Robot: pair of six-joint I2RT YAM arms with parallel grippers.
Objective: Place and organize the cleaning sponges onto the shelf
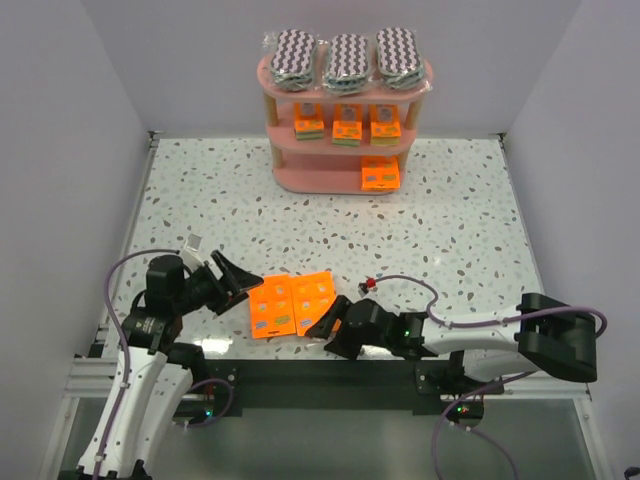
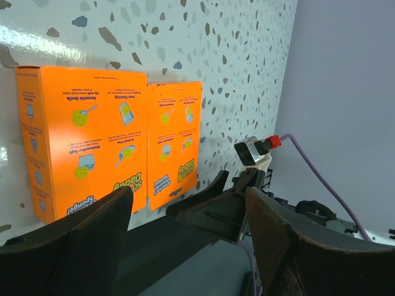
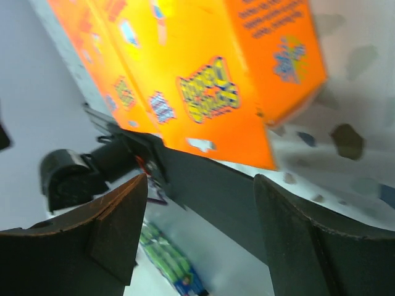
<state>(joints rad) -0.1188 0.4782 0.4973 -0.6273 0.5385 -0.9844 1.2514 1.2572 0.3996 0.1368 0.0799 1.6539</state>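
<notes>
The pink shelf [image 1: 268, 72] stands at the back centre. Three zigzag sponge packs [image 1: 346, 57] lie on its top board. Three small orange packets [image 1: 347, 125] stand on the middle board, and one larger orange packet [image 1: 380, 174] is on the bottom board. Two larger orange packets [image 1: 271, 307] [image 1: 315, 296] lie flat side by side near the table's front edge. They also show in the left wrist view [image 2: 86, 139] [image 2: 176, 135] and the right wrist view [image 3: 203, 68]. My left gripper [image 1: 233, 281] [image 2: 185, 246] is open and empty just left of them. My right gripper [image 1: 331, 329] [image 3: 197, 237] is open and empty at their right front corner.
The speckled table [image 1: 450, 230] ends in a dark front rail [image 1: 300, 370] on the near side of both grippers. A purple cable with a red connector [image 1: 372, 285] lies right of the packets. White walls close in the left, right and back sides.
</notes>
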